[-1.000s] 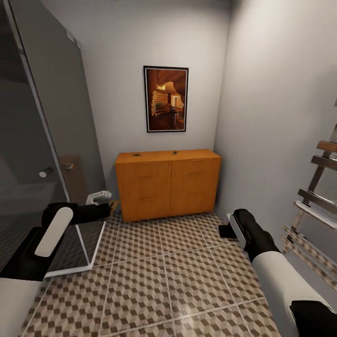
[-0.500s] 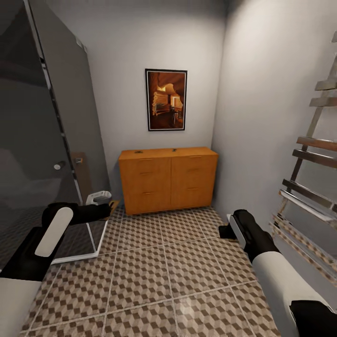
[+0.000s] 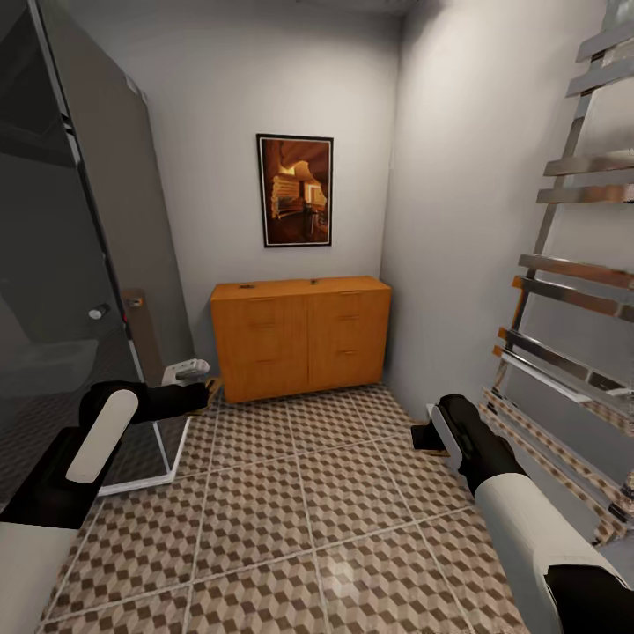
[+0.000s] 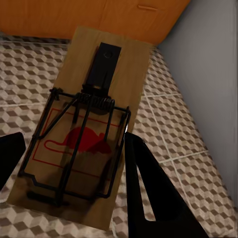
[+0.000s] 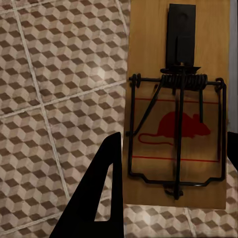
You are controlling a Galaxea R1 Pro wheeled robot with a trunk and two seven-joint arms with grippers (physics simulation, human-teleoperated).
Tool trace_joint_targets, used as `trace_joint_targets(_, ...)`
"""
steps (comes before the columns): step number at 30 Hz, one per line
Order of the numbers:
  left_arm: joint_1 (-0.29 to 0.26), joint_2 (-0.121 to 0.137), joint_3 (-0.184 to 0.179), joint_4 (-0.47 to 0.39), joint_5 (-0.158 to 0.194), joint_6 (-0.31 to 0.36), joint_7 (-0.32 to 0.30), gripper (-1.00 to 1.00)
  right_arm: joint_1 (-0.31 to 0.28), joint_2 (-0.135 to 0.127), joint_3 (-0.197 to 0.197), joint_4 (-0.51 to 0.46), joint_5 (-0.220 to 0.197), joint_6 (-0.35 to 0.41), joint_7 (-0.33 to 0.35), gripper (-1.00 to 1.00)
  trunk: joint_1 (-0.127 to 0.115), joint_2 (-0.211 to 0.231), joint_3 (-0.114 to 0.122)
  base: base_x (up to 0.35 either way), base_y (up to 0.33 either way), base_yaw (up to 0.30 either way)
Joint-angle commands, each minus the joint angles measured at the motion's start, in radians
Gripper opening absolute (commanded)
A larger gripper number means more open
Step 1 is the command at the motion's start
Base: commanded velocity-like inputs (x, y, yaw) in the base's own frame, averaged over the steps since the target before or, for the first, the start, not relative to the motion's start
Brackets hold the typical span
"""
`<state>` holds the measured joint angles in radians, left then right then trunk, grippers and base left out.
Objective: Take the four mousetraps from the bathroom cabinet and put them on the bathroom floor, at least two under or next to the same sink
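Two flat rectangular tan wood mousetraps with dark wire parts are being carried, one by each arm. In the left wrist view, the left-hand mousetrap (image 4: 87,134) is lying with its long axis running along the fingers, its black catch plate at the far end toward the low orange-brown wooden cabinet (image 3: 299,336). In the right wrist view, the right-hand mousetrap (image 5: 179,106) is lying the same way, with its black plate at the far end and the red mouse print on its face.

The left jaws (image 4: 69,166) are clamped on the left-hand mousetrap, one dark finger at each long edge. The right jaws (image 5: 173,198) are clamped on the right-hand mousetrap likewise.

Both traps are hanging above the cube-patterned tiled bathroom floor (image 3: 299,519). The cabinet is standing against the far wall, well apart from both grippers, under a dark-framed picture (image 3: 296,189). Two small dark items are lying on the cabinet top; they are too small to identify. A smoked glass shower screen (image 3: 62,264) is standing beside the left arm, and a chrome ladder-style rail (image 3: 572,264) is mounted beside the right arm.
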<state>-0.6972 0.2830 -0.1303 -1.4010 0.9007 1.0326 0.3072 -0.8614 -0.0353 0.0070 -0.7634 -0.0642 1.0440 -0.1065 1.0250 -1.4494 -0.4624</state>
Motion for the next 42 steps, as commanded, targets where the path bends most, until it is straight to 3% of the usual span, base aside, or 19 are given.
trace_joint_targets(1, -0.001, 0.001, -0.002, -0.001, 0.010, 0.001, 0.010, -1.00, -0.001, 0.000, 0.001, -0.001, -0.008, 0.003, -0.008, -1.00, 0.000, -0.001, 0.000, -0.005, 0.000, -0.223)
trace_joint_targets(20, -0.001, -0.002, -0.002, 0.037, 0.010, 0.000, 0.010, -1.00, -0.001, 0.001, 0.001, -0.001, -0.008, 0.003, -0.009, -1.00, 0.000, -0.001, 0.011, -0.011, 0.000, -0.222)
trace_joint_targets(42, -0.001, -0.002, -0.001, 0.037, 0.009, 0.000, 0.010, -1.00, -0.001, 0.000, 0.001, -0.001, -0.008, 0.003, -0.007, -1.00, 0.000, -0.001, 0.013, -0.300, 0.000, -0.040)
